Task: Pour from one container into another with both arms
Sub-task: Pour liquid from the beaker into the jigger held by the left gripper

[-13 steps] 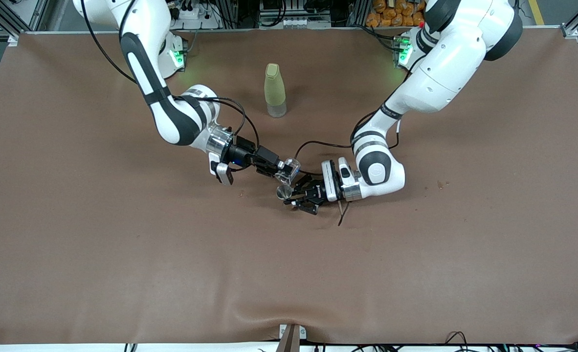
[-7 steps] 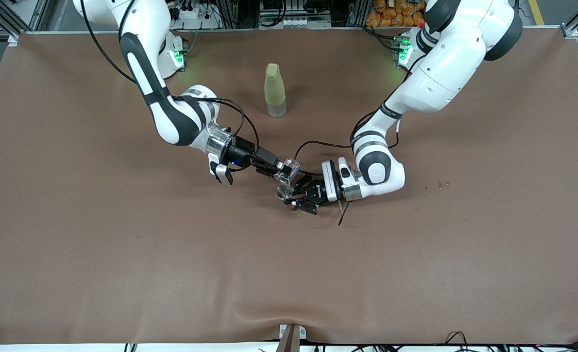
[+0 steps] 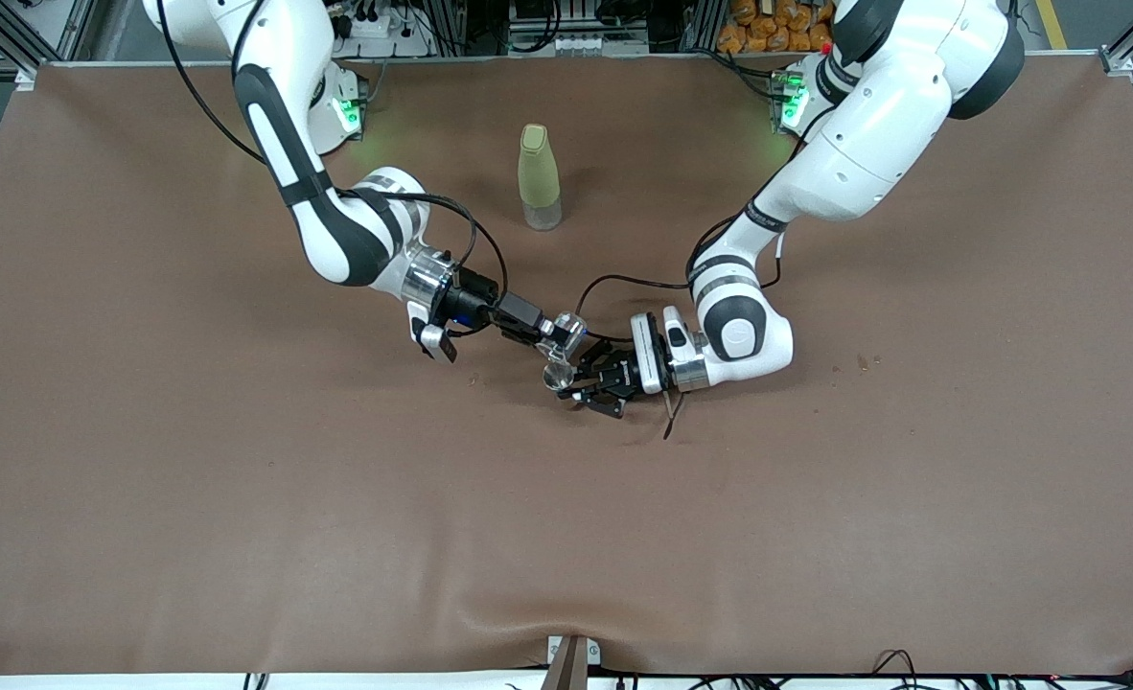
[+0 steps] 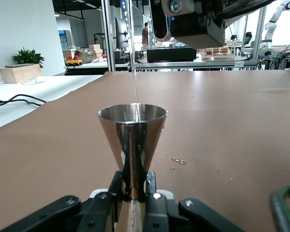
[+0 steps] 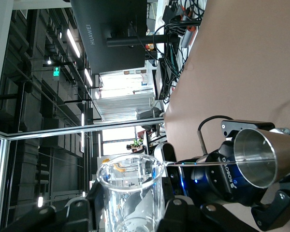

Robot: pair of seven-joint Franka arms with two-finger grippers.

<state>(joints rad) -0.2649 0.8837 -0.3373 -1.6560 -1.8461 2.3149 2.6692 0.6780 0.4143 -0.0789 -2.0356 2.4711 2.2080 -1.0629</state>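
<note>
My right gripper is shut on the tiny clear glass cup, which is tipped over the measure. In the right wrist view the cup sits between the fingers of the right gripper, and a thin stream runs from its rim to the metal measure. My left gripper is shut on the narrow waist of the hourglass-shaped measure and holds it upright just above the table. In the left wrist view the stream drops into the measure, held by the left gripper.
A tall yellow-green bottle stands on the brown table cover, farther from the front camera than both grippers. A few spilled drops lie on the cover near the measure. A dark cable trails under the left wrist.
The right gripper has tipped the glass cup a little further toward the measure. The left gripper and the measure have hardly moved.
</note>
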